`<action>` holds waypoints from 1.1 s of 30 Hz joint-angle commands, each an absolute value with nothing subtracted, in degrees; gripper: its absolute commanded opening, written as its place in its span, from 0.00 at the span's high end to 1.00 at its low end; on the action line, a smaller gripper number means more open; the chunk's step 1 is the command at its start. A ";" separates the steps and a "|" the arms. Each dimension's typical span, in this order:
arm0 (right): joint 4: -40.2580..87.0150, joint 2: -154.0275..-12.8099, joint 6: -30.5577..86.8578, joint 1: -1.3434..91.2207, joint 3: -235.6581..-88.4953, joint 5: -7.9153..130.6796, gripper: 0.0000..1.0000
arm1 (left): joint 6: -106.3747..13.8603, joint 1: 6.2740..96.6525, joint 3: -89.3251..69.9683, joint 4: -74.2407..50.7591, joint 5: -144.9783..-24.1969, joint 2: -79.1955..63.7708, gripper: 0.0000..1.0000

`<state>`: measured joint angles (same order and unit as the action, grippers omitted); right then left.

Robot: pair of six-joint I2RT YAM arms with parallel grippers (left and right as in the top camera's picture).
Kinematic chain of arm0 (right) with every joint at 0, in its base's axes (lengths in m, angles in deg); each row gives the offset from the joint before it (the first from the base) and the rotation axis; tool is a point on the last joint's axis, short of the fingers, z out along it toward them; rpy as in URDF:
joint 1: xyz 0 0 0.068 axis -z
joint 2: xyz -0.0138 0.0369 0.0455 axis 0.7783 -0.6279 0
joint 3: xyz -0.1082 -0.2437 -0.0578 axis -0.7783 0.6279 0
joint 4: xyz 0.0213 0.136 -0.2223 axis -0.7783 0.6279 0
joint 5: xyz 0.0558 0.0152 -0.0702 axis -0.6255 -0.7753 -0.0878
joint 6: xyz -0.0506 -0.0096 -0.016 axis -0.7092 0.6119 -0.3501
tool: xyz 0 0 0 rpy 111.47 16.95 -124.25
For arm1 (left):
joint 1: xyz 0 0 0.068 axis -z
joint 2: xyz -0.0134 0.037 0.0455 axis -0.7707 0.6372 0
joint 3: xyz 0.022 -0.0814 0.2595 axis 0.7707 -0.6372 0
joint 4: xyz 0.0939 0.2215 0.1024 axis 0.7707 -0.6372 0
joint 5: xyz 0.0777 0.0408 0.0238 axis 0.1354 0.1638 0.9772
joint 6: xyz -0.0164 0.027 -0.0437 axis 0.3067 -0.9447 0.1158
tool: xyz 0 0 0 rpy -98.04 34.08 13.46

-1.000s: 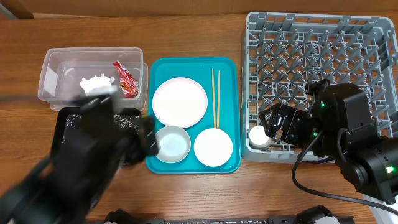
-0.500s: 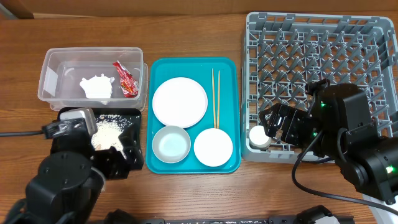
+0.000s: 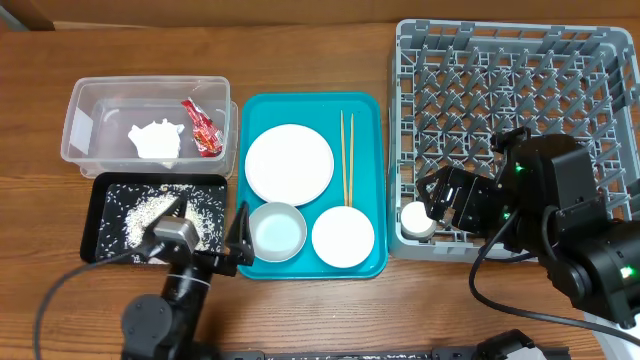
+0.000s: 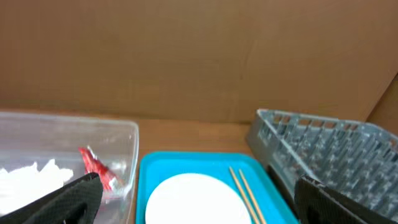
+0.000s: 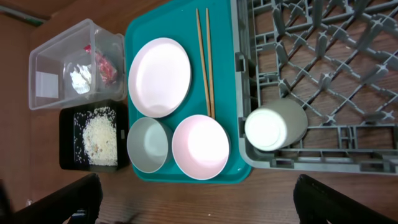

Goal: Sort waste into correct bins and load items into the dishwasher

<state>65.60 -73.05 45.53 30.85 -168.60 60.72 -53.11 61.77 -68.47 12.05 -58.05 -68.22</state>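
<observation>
The clear tub (image 3: 76,128) holds the red sauce packet (image 3: 203,127) and the crumpled paper (image 3: 157,138). Rice (image 3: 160,208) lies spread in the black tray (image 3: 93,220). The white plate (image 3: 289,163), chopsticks (image 3: 347,157), grey-white bowl (image 3: 277,230) and pink bowl (image 3: 343,237) sit on a turquoise tray (image 3: 375,110). The white cup (image 3: 417,218) lies in the front-left corner of the grey rack (image 3: 520,90). My left gripper (image 3: 238,238) (image 4: 199,185) is open and empty beside the grey-white bowl. My right gripper (image 3: 442,200) (image 5: 198,186) is open and empty, just right of the cup.
Bare wooden table (image 5: 205,199) runs along the front of the trays and rack. A brown cardboard wall (image 4: 199,56) stands behind the table. The right arm's body (image 3: 560,220) hangs over the rack's front right part.
My left arm has drawn back from over the black tray toward the front edge, uncovering the tray. The rice now lies spread out. The right arm has not moved.
</observation>
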 commanded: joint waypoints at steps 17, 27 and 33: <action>65.29 -72.85 45.40 30.83 -168.89 60.98 0.00 | -51.86 59.39 -89.28 18.39 -61.24 -79.09 0.00; 65.29 -72.85 45.40 30.83 -168.89 60.98 0.00 | -51.86 59.39 -89.28 18.39 -61.27 -79.06 0.00; 63.08 -72.98 45.40 30.87 -168.89 61.00 0.00 | -51.86 59.39 -89.28 18.39 -61.27 -79.06 0.00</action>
